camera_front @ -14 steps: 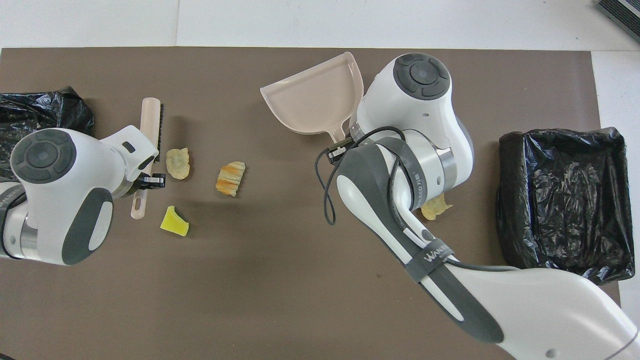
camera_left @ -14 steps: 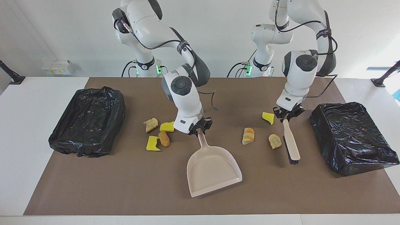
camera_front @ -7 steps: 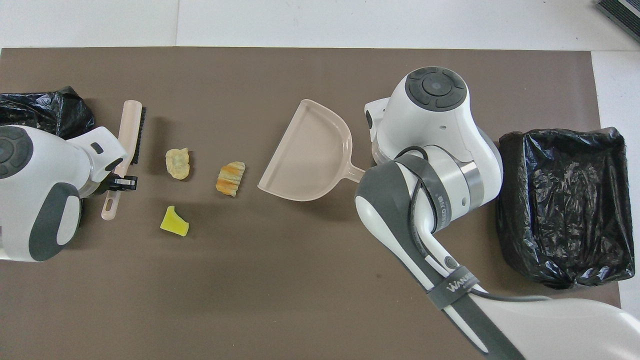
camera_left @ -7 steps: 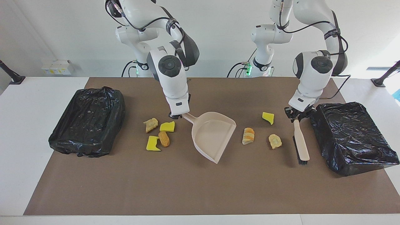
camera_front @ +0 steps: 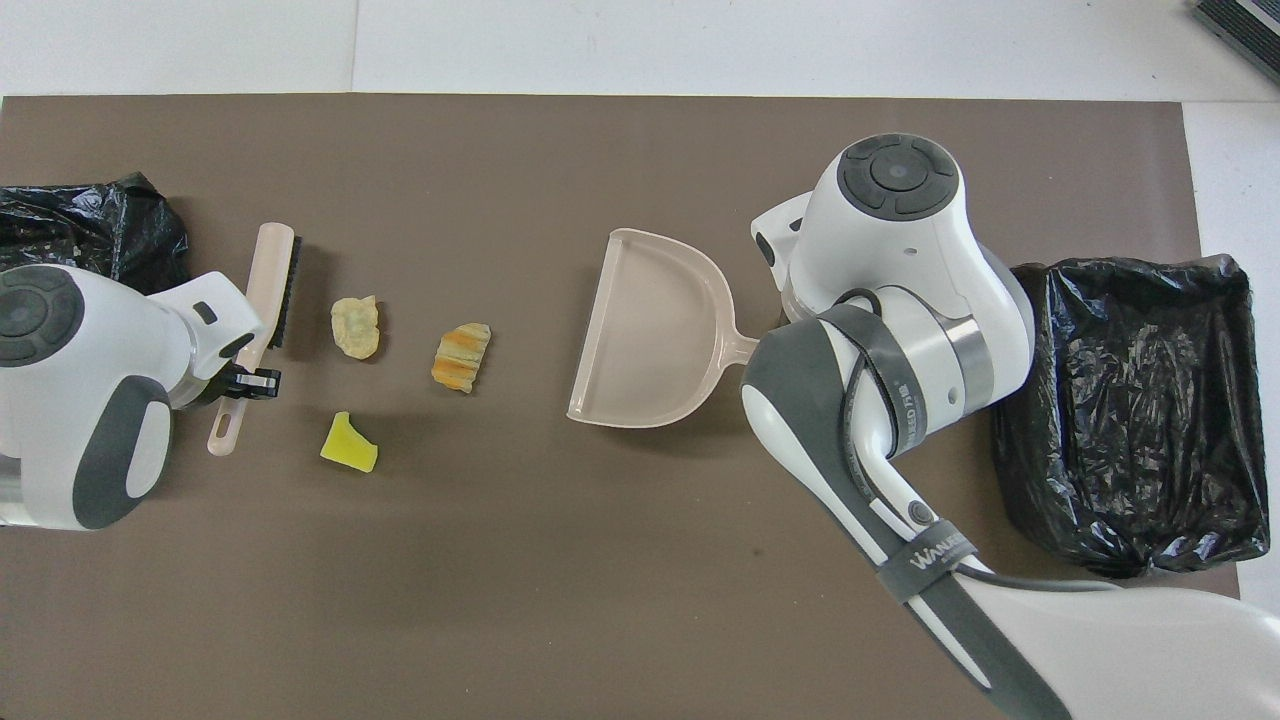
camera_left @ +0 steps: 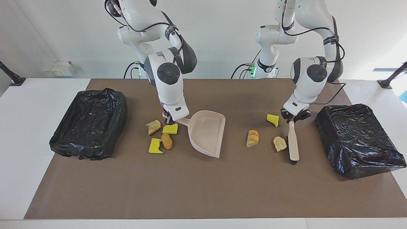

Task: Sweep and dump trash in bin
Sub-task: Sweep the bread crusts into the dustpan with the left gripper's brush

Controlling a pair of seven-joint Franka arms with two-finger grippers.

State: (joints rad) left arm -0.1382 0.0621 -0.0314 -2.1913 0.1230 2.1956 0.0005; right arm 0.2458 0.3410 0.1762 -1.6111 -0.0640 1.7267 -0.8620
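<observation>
Right tool: clamped on the handle of the beige plastic dustpan, pan mouth turned toward the left arm's end of the worktop, which carries a brown mat.

Left tool: clamped on the handle of the beige hand brush with black bristles, brush head pointing away from the robots.

Trash, group one, beside the dustpan handle toward the right arm's end: tan bread-like chunk, yellow foam wedge, brown oblong chunk, second yellow foam wedge.

Trash, group two, between dustpan and brush: orange-striped bread-like chunk, pale tan chunk just beside the brush, third yellow foam wedge near the left tool.

Bins: black-bag-lined bin at the right arm's end; second black-bag-lined bin at the left arm's end.
</observation>
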